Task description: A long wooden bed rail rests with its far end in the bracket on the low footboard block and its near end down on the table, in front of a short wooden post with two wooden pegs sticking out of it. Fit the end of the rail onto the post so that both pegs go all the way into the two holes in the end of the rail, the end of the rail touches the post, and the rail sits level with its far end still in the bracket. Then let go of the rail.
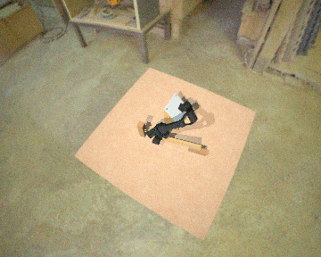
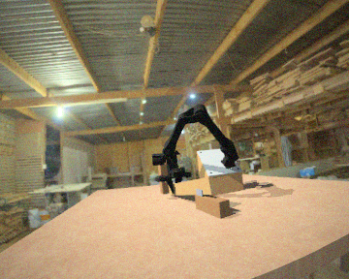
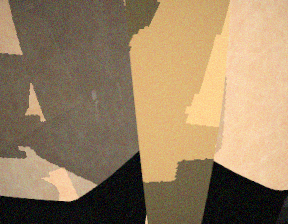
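The long light wooden rail [image 1: 182, 142] [image 2: 192, 188] [image 3: 170, 100] runs from the low footboard block [image 1: 199, 152] [image 2: 211, 205] towards the short wooden post [image 1: 141, 128] [image 2: 163, 181]. Its far end is at the bracket on that block. My gripper [image 1: 157, 139] [image 2: 173, 192] [image 3: 164, 153] is shut on the rail near its post end, with one black finger on each side in the wrist view. The arm covers the rail's near end in the top view. The holes are hidden, and the pegs are too small to make out clearly. I cannot tell the exact gap to the post or whether the rail is level.
A white sloped panel [image 1: 174, 106] [image 2: 212, 158] on a wooden block [image 2: 227, 183] stands behind the rail, close beside the arm's base. Dark shadows of the arm and rail fall on the pinkish table top [image 1: 168, 178] [image 2: 134, 232] [image 3: 260, 100].
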Robot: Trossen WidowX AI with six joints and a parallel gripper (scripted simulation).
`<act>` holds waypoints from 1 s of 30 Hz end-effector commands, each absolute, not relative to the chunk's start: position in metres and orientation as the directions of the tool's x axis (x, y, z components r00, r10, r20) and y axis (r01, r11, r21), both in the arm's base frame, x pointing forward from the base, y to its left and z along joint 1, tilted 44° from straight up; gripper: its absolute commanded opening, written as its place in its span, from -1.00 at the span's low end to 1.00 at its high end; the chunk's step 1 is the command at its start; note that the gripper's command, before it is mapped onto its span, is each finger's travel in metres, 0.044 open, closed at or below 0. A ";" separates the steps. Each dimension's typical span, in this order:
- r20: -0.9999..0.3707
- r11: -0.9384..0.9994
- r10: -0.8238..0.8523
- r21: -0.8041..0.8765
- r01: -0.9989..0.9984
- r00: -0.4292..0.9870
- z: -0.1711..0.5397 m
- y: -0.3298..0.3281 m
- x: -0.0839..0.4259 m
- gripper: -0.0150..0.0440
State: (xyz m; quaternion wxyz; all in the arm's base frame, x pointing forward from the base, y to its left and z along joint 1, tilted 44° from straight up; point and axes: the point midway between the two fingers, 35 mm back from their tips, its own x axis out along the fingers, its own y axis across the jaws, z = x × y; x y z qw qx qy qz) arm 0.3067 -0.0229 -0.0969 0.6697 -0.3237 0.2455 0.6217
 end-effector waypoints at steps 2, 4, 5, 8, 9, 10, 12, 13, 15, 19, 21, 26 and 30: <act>-0.727 0.022 0.676 -0.138 -0.990 0.116 -0.093 -0.027 0.308 -0.49; -0.727 0.022 0.676 -0.138 -0.990 0.116 -0.092 -0.028 0.308 -0.49; -0.727 0.022 0.676 -0.138 -0.990 0.116 -0.092 -0.028 0.308 -0.49; -0.728 0.022 0.676 -0.138 -0.990 0.116 -0.091 -0.029 0.308 -0.49; -0.728 0.022 0.676 -0.138 -0.990 0.116 -0.090 -0.029 0.308 -0.49; -0.728 0.022 0.676 -0.138 -0.990 0.116 -0.090 -0.030 0.308 -0.49; -0.728 0.022 0.676 -0.138 -0.990 0.116 -0.089 -0.030 0.308 -0.49; -0.728 0.022 0.676 -0.138 -0.990 0.116 -0.089 -0.031 0.308 -0.49; -0.728 0.022 0.676 -0.138 -0.990 0.116 -0.088 -0.031 0.309 -0.49; -0.728 0.022 0.676 -0.138 -0.990 0.116 -0.087 -0.033 0.309 -0.49; -0.728 0.022 0.676 -0.138 -0.990 0.116 -0.086 -0.034 0.308 -0.49; -0.728 0.021 0.676 -0.138 -0.990 0.116 -0.084 -0.035 0.308 -0.49; -0.728 0.021 0.676 -0.138 -0.990 0.116 -0.083 -0.037 0.308 -0.49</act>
